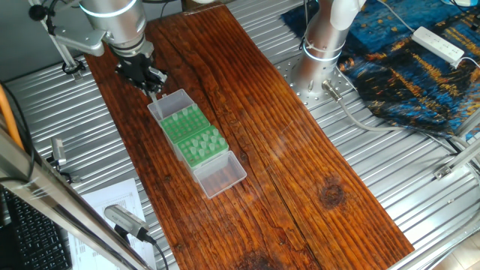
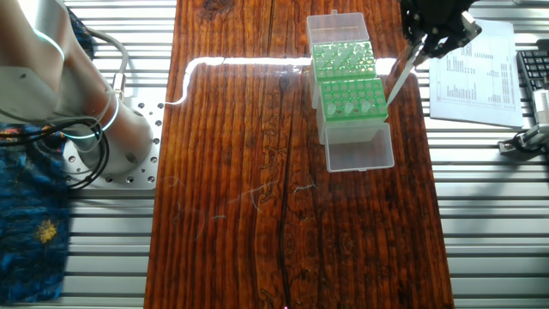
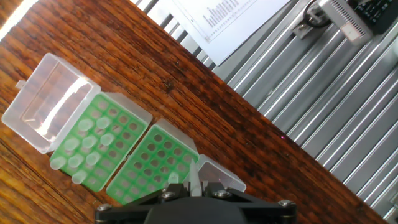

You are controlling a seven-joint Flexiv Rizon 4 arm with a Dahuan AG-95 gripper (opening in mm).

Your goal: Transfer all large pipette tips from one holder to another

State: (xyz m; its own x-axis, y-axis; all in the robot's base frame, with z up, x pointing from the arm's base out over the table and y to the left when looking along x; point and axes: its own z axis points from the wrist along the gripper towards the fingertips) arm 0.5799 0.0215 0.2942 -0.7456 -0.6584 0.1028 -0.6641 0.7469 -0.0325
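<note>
My gripper (image 3: 194,186) is shut on one large pipette tip (image 3: 194,177), a pale translucent cone that points down from between the fingers. In the other fixed view the gripper (image 2: 422,45) hangs beside the two green holders, and the held tip (image 2: 401,77) slants toward them. The holder with tips (image 3: 87,149) carries several pale-green tips (image 3: 73,163) at one end. The second holder (image 3: 152,163) next to it shows mostly bare holes. In one fixed view the gripper (image 1: 152,84) is above the far clear lid (image 1: 169,105).
Both holders have clear lids folded open at their outer ends (image 2: 360,150) (image 2: 339,27). They stand on a dark wooden board (image 2: 257,172) over a ribbed metal table. A printed sheet (image 2: 476,73) lies beside the board. The arm's base (image 1: 319,56) stands across the board.
</note>
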